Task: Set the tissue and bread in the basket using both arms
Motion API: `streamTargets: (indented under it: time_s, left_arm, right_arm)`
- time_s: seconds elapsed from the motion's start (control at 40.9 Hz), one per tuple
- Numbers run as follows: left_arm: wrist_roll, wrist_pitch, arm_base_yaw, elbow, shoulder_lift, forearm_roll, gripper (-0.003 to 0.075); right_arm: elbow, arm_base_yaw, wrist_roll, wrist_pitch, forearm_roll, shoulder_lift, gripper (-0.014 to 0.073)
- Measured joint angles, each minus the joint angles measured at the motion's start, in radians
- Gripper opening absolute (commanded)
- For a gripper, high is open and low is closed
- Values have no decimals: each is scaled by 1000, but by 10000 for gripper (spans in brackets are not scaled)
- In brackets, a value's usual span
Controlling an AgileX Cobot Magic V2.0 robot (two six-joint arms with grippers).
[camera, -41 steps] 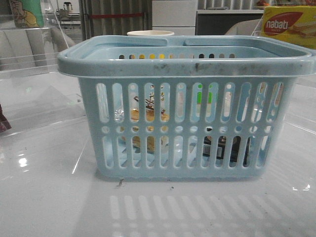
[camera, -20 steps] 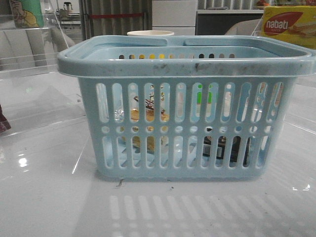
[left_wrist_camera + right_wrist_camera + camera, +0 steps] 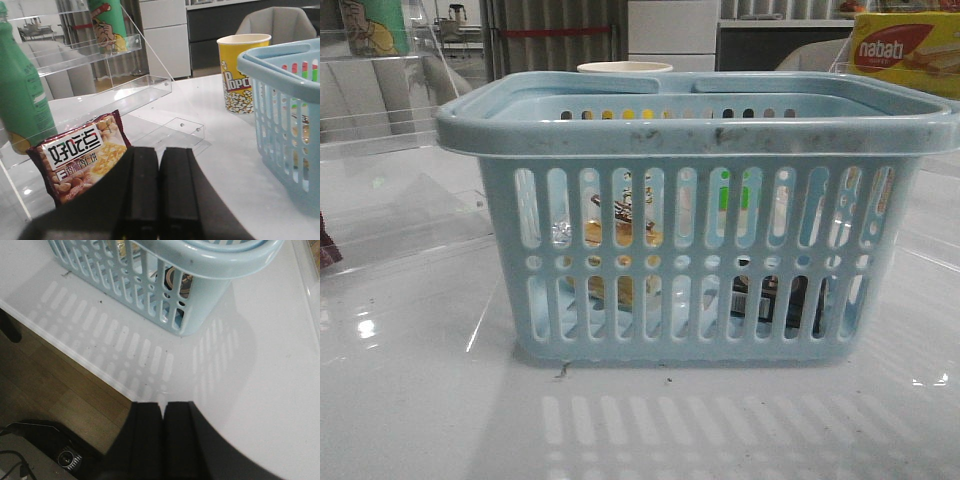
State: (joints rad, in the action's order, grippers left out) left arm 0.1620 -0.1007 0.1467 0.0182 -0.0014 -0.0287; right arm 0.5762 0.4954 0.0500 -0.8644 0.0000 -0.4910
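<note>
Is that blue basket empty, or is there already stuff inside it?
Not empty. Through the slots of the basket in the front view, golden-brown bread shows on the left and a dark tissue pack low on the right.

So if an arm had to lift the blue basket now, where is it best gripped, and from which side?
Probably from above, on one of the handles folded flat along the basket rim: they are thin bars a gripper could close around, while the rim itself is thick and the slotted walls are wide. The bread and tissue already lie inside, so lift level.
</note>
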Motion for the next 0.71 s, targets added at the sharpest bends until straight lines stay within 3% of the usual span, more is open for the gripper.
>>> streamTargets:
  time_s: [0.244,0.708]
  left_arm:
    - [0,48,-79,-25,-4,-50,91]
    - [0,50,-86,-25,-4,-56,91]
  right_arm:
    - [0,0,0,-2,0,0,25]
    - [0,0,0,-2,0,0,25]
